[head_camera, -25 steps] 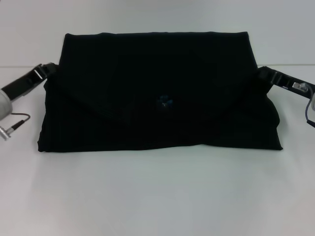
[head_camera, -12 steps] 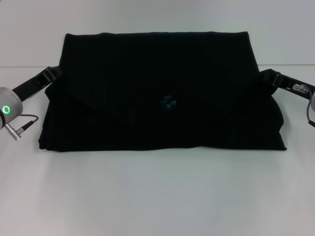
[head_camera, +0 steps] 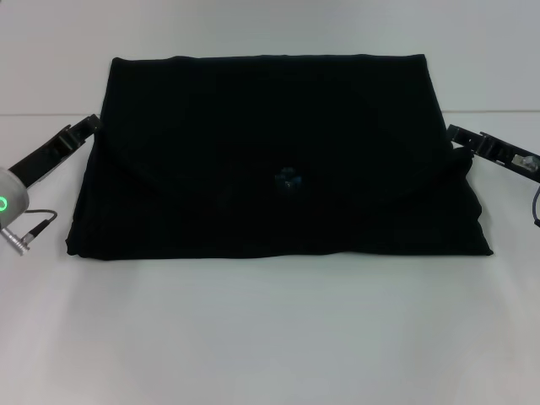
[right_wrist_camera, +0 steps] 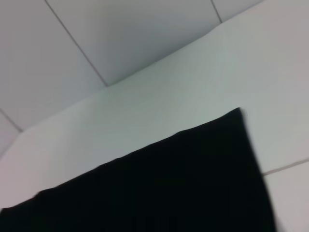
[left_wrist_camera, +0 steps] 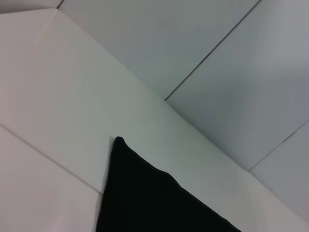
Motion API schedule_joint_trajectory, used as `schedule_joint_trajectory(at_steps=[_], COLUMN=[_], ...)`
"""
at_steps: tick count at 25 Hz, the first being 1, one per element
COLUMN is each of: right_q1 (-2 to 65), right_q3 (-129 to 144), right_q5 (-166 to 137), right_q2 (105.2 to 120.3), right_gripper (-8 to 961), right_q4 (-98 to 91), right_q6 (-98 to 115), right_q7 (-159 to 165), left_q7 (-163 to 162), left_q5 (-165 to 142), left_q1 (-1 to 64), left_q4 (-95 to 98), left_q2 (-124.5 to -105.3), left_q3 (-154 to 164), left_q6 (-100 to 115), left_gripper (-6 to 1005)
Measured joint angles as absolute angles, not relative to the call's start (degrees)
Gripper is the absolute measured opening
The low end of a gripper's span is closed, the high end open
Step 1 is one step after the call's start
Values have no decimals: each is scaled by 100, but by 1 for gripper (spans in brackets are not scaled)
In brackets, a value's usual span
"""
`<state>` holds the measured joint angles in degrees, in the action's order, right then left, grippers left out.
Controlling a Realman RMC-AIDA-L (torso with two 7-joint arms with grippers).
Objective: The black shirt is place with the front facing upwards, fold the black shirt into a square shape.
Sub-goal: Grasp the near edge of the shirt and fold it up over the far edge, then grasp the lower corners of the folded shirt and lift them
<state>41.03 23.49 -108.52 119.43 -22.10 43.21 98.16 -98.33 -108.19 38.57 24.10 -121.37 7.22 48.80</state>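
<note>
The black shirt point(head_camera: 270, 160) lies folded into a wide rectangle on the white table point(head_camera: 270, 337), with a flap folded down over its middle. A small blue neck label point(head_camera: 289, 179) shows near the centre. My left gripper point(head_camera: 87, 126) sits low at the shirt's left edge, just off the fabric. At the right edge my right gripper point(head_camera: 456, 132) is likewise beside the cloth. In the left wrist view a corner of the black shirt point(left_wrist_camera: 145, 193) shows. The right wrist view shows a broad stretch of the black shirt point(right_wrist_camera: 169, 183).
The white table extends in front of the shirt and past both sides. A pale wall point(head_camera: 270, 25) rises behind the shirt's far edge. A cable and plug point(head_camera: 25, 229) hang from my left arm, near the shirt's near left corner.
Both grippers have opened wider at the shirt's side edges. The arms have barely moved. The shirt's side edges have settled flatter.
</note>
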Motion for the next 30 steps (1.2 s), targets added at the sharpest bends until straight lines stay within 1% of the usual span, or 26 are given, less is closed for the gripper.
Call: schedule_joint_trajectory(at_steps=[3, 5, 6, 7, 8, 11, 13, 15, 17, 21, 26, 30], right_q1=[3921, 3752, 3645, 3545, 3440, 3284, 3236, 3210, 3180, 3127, 3177, 3187], right_q3=[2304, 2301, 2301, 2311, 2337, 2589, 2910, 3194, 3361, 3469, 3482, 3483], right_q5=[-10644, -10385, -10259, -10156, -10099, -10312, -10622, -10913, -11180, -11549, -11862, -11898], right_q2=[11893, 11872, 11865, 11850, 11816, 11635, 11501, 11448, 11483, 11658, 11783, 11804], right_gripper=[491, 528, 547, 597, 647, 796, 843, 891, 938, 932, 930, 930], right_q4=[-2210, -2220, -2242, -2262, -2285, -2298, -2303, -2310, -2320, -2361, -2365, -2366], right_q6=[4891, 5300, 5517, 5760, 6077, 6930, 7514, 7960, 8260, 8518, 8512, 8483], right_q7=[9829, 9831, 9826, 9809, 9787, 9687, 9474, 9111, 8640, 7862, 7657, 7672], left_q7=[-10081, -10389, -10627, -10825, -11171, -12064, -12509, -12636, -12886, -12713, -11877, -11715], left_q5=[-10805, -10902, -11022, -11145, -11376, -12214, -12746, -12920, -13477, -14090, -14189, -14112], left_q1=[3721, 3635, 3587, 3554, 3513, 3424, 3399, 3394, 3385, 3445, 3406, 3368], left_q4=[2463, 2541, 2619, 2705, 2879, 3421, 3754, 3884, 4215, 4390, 4460, 4429], left_q2=[-12096, -12028, -11981, -11946, -11897, -11771, -11684, -11655, -11571, -11528, -11573, -11636], left_q3=[736, 782, 833, 875, 942, 1057, 1064, 1055, 1054, 1161, 1277, 1280], left_q6=[5236, 5624, 5862, 6037, 6327, 7102, 7643, 7835, 8268, 8391, 8049, 7832], left_gripper=[497, 578, 599, 620, 641, 704, 746, 788, 840, 965, 962, 953])
